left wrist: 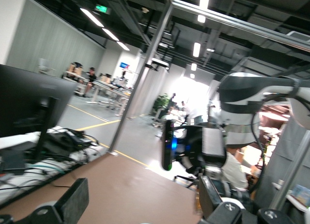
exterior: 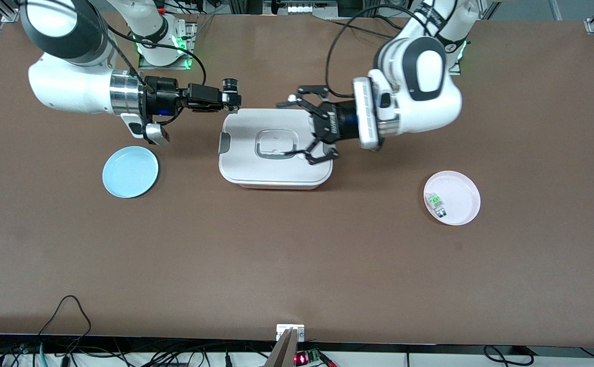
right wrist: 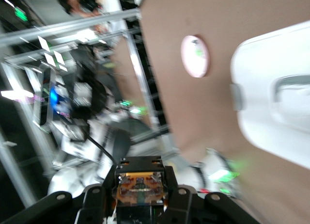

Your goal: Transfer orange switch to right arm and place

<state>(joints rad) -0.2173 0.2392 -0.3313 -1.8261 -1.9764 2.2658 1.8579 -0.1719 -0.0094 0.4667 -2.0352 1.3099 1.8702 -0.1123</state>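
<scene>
Brown table point(exterior: 297, 265): it carries everything I am working with; both arm bases stand along one long edge.
White arms: both reach in over the middle of the table, gripper facing gripper across a gap.
White lidded box point(exterior: 276, 168): it sits mid-table, closer to the bases' edge than either plate.
Blue plate point(exterior: 130, 172): empty, toward the right arm's end of the table; I take it for the drop spot.
Pink plate point(exterior: 452, 198): toward the left arm's end, with a small clear part marked green point(exterior: 435, 201) lying in it.
Left gripper point(exterior: 294, 131): spread wide and empty, hanging over the box lid.
Right gripper point(exterior: 234, 102): part-way closed on the switch, hanging over the table just off the box corner closest to the bases on its own side.
Orange switch point(right wrist: 140, 187): in my right wrist view it sits clamped between the right gripper's fingers, its orange-tan face toward the camera.
Handling: I judge it very light, rigid and hard-shelled, so it will not crush, but it is tiny and could twist or pop out of a pinch. The flat black sides are the place to hold, never the orange end.
Progress: the handover looks done; setting it down remains.
</scene>
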